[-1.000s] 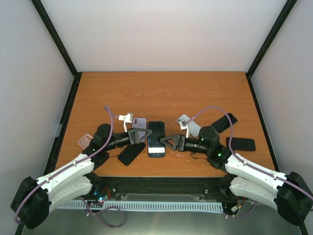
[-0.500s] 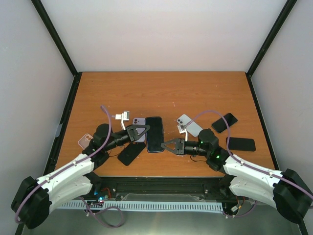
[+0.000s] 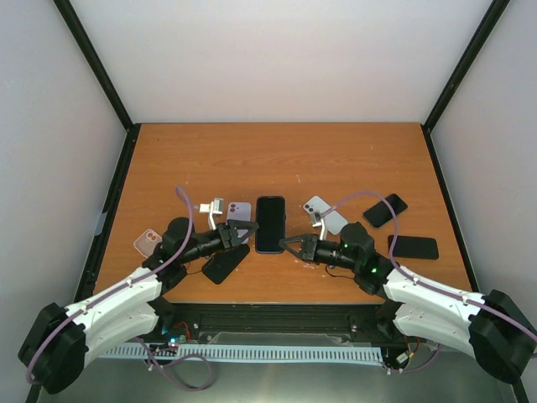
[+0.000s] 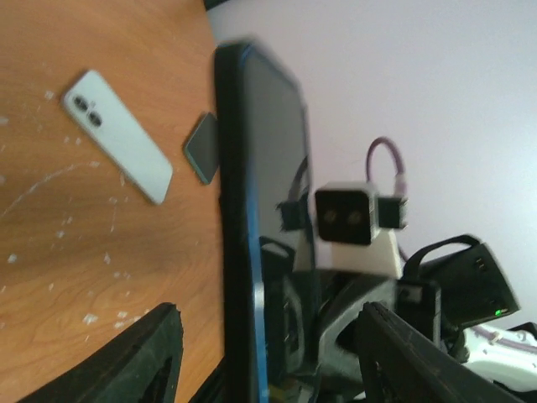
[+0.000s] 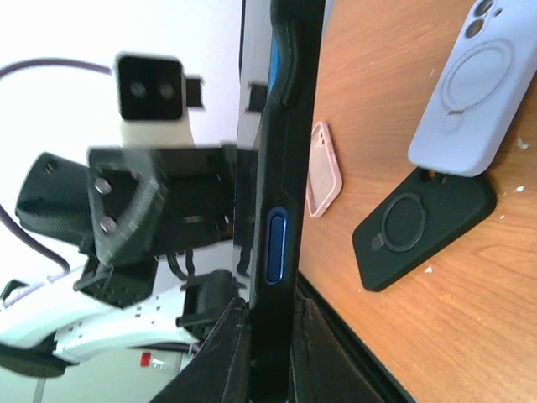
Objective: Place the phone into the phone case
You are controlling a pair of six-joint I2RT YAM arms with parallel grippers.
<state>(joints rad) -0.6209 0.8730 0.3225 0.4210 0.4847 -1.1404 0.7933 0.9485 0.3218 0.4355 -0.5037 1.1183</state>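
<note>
Wooden table [image 3: 277, 159], phone [image 3: 269, 224] well inside edges

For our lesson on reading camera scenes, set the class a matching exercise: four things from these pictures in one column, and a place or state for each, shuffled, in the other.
Things:
1. left gripper
2. right gripper
3. pink case
4. phone

Places and states:
A. shut on the phone's edge
B. lies farthest left
C. open
D. between the two grippers

Pairs: 1-C, 2-A, 3-B, 4-D
</note>
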